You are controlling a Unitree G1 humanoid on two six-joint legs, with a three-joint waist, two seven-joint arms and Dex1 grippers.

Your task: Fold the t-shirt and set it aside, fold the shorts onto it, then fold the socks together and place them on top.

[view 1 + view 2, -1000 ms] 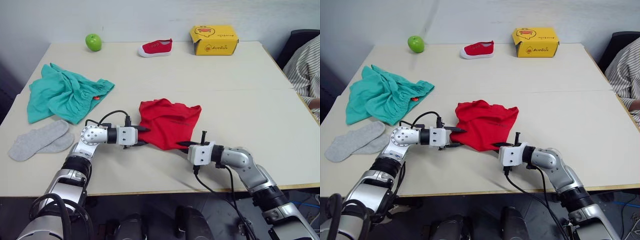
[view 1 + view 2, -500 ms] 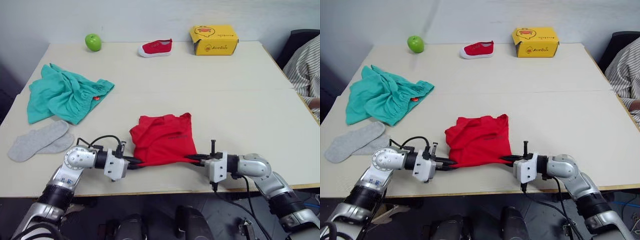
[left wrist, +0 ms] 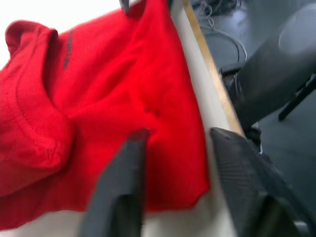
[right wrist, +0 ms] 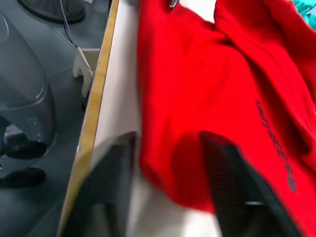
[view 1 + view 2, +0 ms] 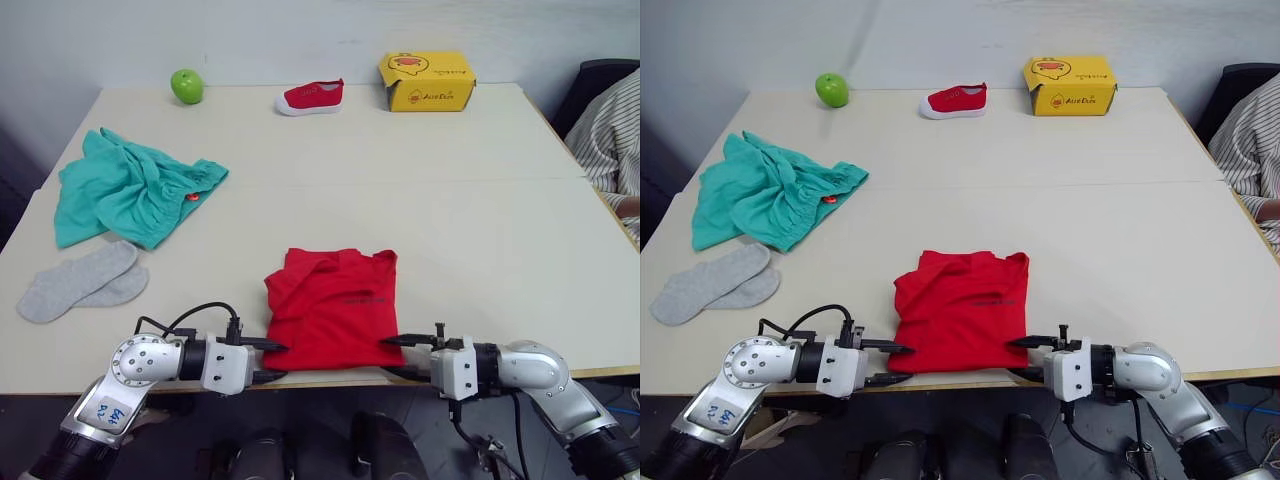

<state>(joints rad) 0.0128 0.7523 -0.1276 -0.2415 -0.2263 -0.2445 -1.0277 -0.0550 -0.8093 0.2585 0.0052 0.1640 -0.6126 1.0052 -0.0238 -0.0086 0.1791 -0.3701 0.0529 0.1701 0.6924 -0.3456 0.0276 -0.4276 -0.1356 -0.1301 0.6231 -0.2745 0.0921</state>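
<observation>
The bright red cloth t-shirt [image 5: 332, 312] lies folded at the worktop's [image 5: 480, 230] near edge, between both grippers. Risk: its hem sits at the lip, so a snagged finger could drag it off or undo the fold. The left gripper [image 5: 268, 360] and right gripper [image 5: 394, 356] have jaws spread, holding nothing, tips beside the hem. Farther left lie light grey short socks [image 5: 78, 281] and teal-green gathered shorts [image 5: 125, 188].

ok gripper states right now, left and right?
Left gripper: open, holding nothing, at the near left corner of the t-shirt.
Right gripper: open, holding nothing, at the shirt's near right corner.
</observation>
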